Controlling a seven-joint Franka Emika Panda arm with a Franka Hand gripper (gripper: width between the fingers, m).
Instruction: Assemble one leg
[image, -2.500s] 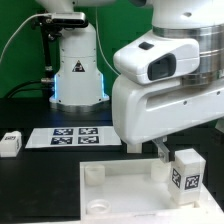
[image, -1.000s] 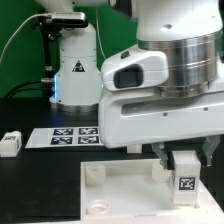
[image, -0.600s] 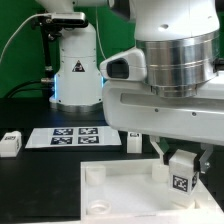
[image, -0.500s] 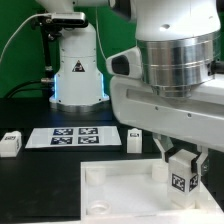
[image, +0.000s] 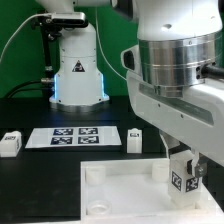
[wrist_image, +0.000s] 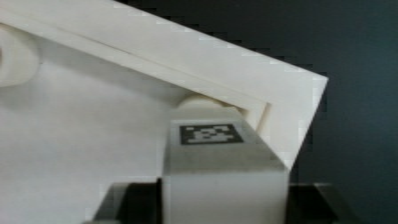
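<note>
One leg (image: 181, 178) at the panel's (image: 110, 185) corner, wrist turned.
Clamped between the fingers of the hand (image: 184, 166), the leg stood over the corner socket on the exterior view's right. Over the last seconds the wrist had rotated and sunk slightly, so it was probably being screwed home. The leg hid most of the socket, and the wrist view cut off the fingertips.

leg (image: 182, 180) at panel (image: 118, 195) corner | marker board (image: 72, 136) behind panel
</note>
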